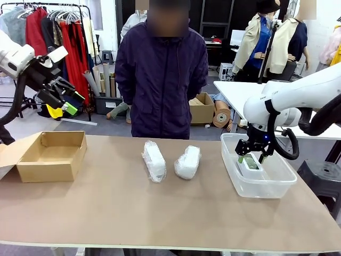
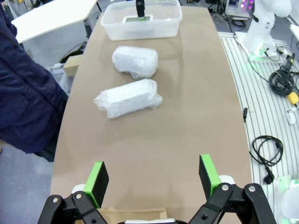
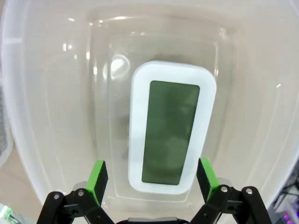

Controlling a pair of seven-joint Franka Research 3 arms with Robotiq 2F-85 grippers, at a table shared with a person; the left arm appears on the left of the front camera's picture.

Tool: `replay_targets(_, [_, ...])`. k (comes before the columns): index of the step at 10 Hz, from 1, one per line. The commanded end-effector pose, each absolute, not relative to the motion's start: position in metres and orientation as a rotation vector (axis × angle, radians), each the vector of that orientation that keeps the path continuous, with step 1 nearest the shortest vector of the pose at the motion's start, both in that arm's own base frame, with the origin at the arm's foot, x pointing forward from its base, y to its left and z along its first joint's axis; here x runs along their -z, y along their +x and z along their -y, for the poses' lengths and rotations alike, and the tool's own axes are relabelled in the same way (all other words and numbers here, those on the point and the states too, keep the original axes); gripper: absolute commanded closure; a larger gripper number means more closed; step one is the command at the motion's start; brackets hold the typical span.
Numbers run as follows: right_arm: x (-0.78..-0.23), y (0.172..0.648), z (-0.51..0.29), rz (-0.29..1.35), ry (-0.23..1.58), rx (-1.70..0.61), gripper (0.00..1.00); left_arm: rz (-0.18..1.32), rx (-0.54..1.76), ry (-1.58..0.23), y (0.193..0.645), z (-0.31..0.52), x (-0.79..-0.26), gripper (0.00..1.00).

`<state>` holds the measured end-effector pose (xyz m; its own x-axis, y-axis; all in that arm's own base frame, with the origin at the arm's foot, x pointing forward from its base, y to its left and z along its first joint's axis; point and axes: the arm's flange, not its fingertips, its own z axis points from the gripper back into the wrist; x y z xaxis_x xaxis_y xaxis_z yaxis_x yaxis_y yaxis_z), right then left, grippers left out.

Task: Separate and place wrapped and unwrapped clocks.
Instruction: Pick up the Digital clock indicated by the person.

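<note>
Two clocks in white bubble wrap lie side by side mid-table: one [image 1: 154,160] on the left, the other [image 1: 187,162] to its right; the left wrist view shows them as a longer bundle [image 2: 128,97] and a shorter one [image 2: 135,61]. The bare white clock [image 3: 171,127] with a grey-green screen lies flat on the floor of the clear plastic tub [image 1: 279,184]. My right gripper [image 1: 251,158] hangs open just above it, its green pads [image 3: 96,181] wide on either side and not touching. My left gripper [image 1: 63,98] is open and raised over the table's left end, holding nothing.
An open cardboard box [image 1: 32,165] stands at the table's left end, below my left gripper. A person in a dark jacket [image 1: 161,74] stands at the far edge behind the bundles. Bare brown tabletop [image 1: 160,213] stretches across the front.
</note>
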<state>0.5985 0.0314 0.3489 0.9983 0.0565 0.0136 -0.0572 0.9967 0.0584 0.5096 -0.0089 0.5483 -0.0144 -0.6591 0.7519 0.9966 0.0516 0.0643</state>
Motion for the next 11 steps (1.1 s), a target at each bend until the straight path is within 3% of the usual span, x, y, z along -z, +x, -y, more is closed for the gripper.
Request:
replay_targets(1, [-0.388, 0.591, -0.031, 0.029, 0.035, -0.198, 0.0, 0.732, 1.446, -0.6, 0.509, 0.009, -0.549, 0.0])
replay_targets(3, [-0.427, 0.59, -0.031, 0.054, -0.022, -0.3, 0.0, 0.732, 1.446, -0.6, 0.509, 0.009, -0.549, 0.0])
replay_targets(5, [-0.463, 0.588, -0.025, 0.062, 0.058, -0.429, 0.0, 0.732, 1.446, -0.6, 0.509, 0.009, -0.549, 0.0])
replay_targets(7, [-0.485, 0.579, -0.021, 0.001, 0.184, -0.738, 0.0, 0.732, 1.446, -0.6, 0.509, 0.009, -0.549, 0.0])
replay_targets(11, [-0.539, 0.567, -0.023, 0.181, 0.344, -1.299, 0.0, 0.732, 1.446, -0.6, 0.509, 0.009, -0.549, 0.0])
